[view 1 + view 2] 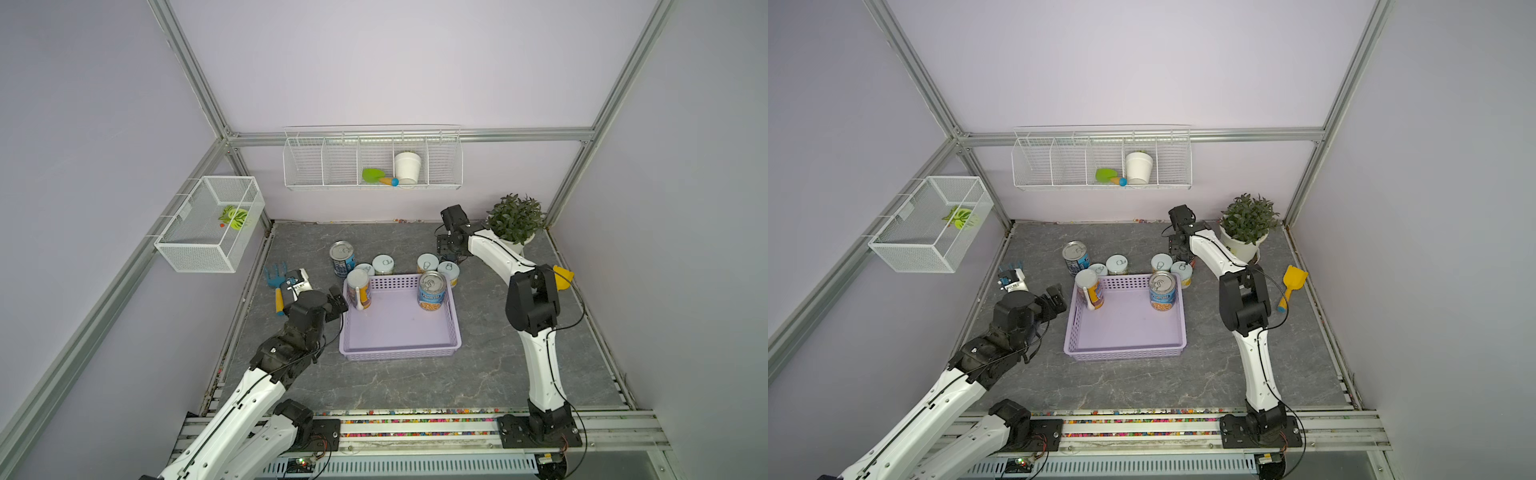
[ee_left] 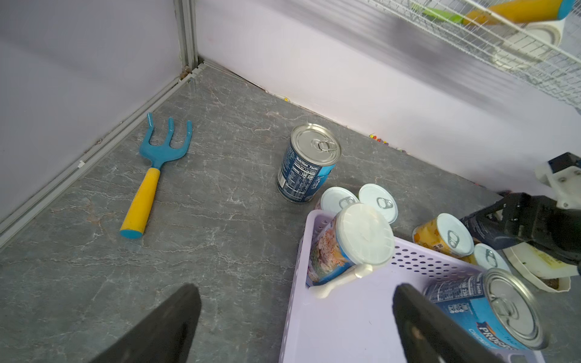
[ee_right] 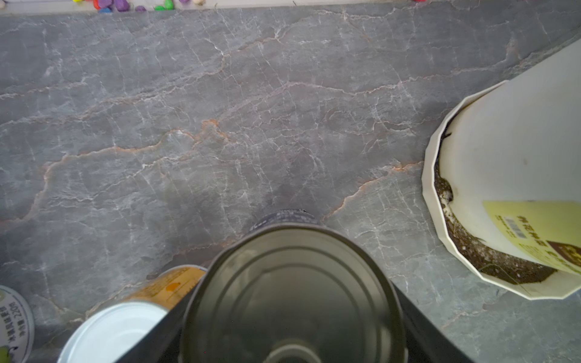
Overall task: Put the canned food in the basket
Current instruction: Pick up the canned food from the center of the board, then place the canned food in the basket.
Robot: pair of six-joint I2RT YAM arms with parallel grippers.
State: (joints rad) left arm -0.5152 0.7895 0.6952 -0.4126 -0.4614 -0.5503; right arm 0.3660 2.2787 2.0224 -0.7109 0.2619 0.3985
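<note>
The lilac basket (image 1: 399, 353) (image 1: 1125, 353) (image 2: 345, 320) sits mid-table. Two cans stand in its far end: a white-lidded one (image 1: 359, 289) (image 2: 352, 242) and a silver-topped blue one (image 1: 432, 291) (image 2: 490, 311). Behind it stand a tall blue can (image 1: 342, 257) (image 2: 309, 163) and several short white-topped cans (image 1: 382, 264) (image 1: 428, 263). My right gripper (image 1: 446, 249) (image 3: 287, 314) is behind those, its jaws pressed on both sides of a silver-topped can (image 3: 292, 267). My left gripper (image 1: 338, 301) (image 2: 297, 292) hangs open and empty over the basket's left wall.
A potted plant (image 1: 515, 220) in its white pot (image 3: 518, 176) stands close beside the right gripper. A blue-and-yellow hand rake (image 1: 277, 286) (image 2: 157, 169) lies left of the basket, and a yellow shovel (image 1: 1291, 286) lies at the right. White wire baskets (image 1: 208, 224) (image 1: 372, 162) hang on the walls.
</note>
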